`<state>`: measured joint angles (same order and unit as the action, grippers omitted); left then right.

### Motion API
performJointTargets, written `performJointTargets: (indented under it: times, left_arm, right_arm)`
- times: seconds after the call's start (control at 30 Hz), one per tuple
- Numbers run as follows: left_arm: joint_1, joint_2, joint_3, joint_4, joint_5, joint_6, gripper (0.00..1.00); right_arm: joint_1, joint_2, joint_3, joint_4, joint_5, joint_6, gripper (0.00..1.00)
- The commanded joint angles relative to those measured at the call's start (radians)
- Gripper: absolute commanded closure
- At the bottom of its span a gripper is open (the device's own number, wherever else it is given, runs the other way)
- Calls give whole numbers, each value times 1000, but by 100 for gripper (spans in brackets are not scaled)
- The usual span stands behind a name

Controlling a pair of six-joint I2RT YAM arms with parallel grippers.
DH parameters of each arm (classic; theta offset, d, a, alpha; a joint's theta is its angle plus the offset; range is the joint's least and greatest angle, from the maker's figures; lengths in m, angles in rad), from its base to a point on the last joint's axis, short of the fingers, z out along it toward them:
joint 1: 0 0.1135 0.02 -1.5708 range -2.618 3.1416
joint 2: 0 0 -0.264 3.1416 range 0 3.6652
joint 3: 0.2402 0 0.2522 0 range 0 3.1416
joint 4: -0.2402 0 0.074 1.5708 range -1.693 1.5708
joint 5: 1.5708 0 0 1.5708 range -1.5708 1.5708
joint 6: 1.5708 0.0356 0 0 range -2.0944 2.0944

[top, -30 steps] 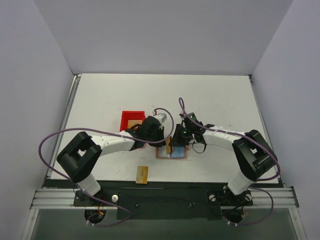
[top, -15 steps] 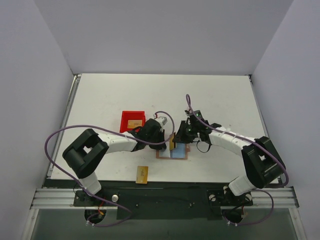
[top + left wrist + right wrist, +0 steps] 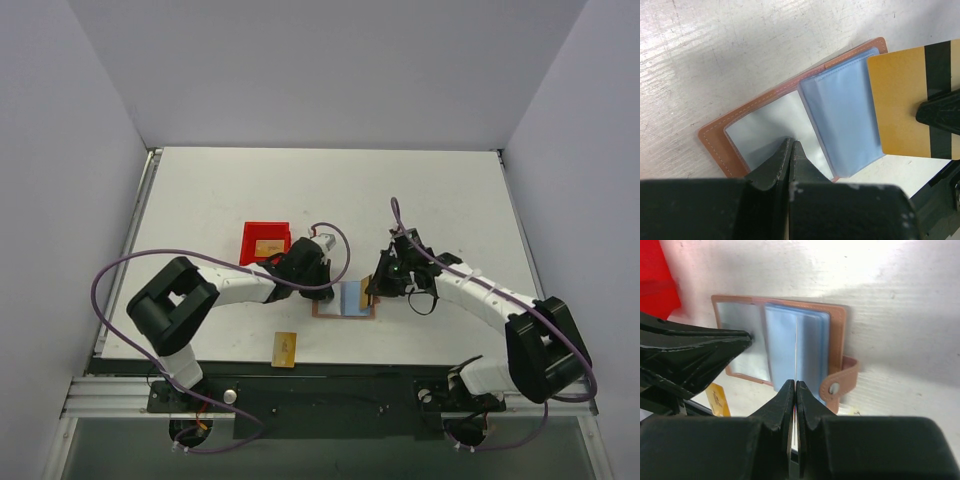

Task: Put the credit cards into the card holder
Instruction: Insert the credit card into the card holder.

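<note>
The card holder [image 3: 349, 299] lies open on the table, brown-edged, with a clear pocket and light blue pockets [image 3: 840, 120] facing up. My left gripper [image 3: 791, 143] is shut, its tips resting on the clear left page. My right gripper [image 3: 796, 385] is shut on a gold credit card [image 3: 897, 107] with a dark stripe. It holds the card on edge over the holder's right side, next to the clasp tab [image 3: 840, 382]. A second credit card [image 3: 285, 347] lies flat near the table's front edge. A third [image 3: 266, 246] rests inside the red bin.
The red bin [image 3: 252, 240] stands just left of the left gripper [image 3: 322, 287], behind the holder. The right gripper [image 3: 371, 289] and the left one sit close together over the holder. Purple cables loop above both arms. Walls close off the table's far side and both ends.
My right gripper has moved right with its card, from over the holder's middle to its right edge. More of the blue inside shows. The left gripper has stayed on the holder.
</note>
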<state>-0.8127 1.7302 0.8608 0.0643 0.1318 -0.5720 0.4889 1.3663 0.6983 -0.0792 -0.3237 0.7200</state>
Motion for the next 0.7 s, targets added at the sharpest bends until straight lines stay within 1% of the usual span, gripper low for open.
performJointTargets:
  times: [0.0,0.33,0.67]
  left_arm:
    - [-11,11,35,17,6,3,100]
    - [-13,19,41,15,9,6,100]
    - [-14,31,47,12,15,8,100]
  right_arm:
    - [-21,-58,-26,-71,25,-16,100]
    - [-24,-52,-45,-53,23,-36,100]
    - [-24,45,-63,15,0,-30,100]
